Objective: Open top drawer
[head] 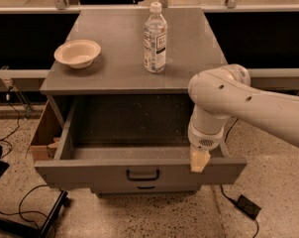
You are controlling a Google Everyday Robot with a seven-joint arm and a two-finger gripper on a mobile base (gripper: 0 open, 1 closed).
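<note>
The top drawer [100, 175] of the grey cabinet stands pulled far out toward the camera, showing its deep, pale-speckled grey inside [132, 125]. Its small black bar handle [142, 174] sits at the middle of the front panel. My gripper [199, 160] hangs from the white arm at the right end of the drawer's front edge, its pale tip at the top rim of the front panel. The two lower drawers are mostly hidden under the open one; only a bit of a second handle [146, 187] shows.
On the cabinet top [189, 58] stand a clear water bottle [155, 37] and a pale bowl [77, 53]. A cardboard box [43, 138] sits left of the cabinet. Cables and a black power brick [249, 207] lie on the speckled floor.
</note>
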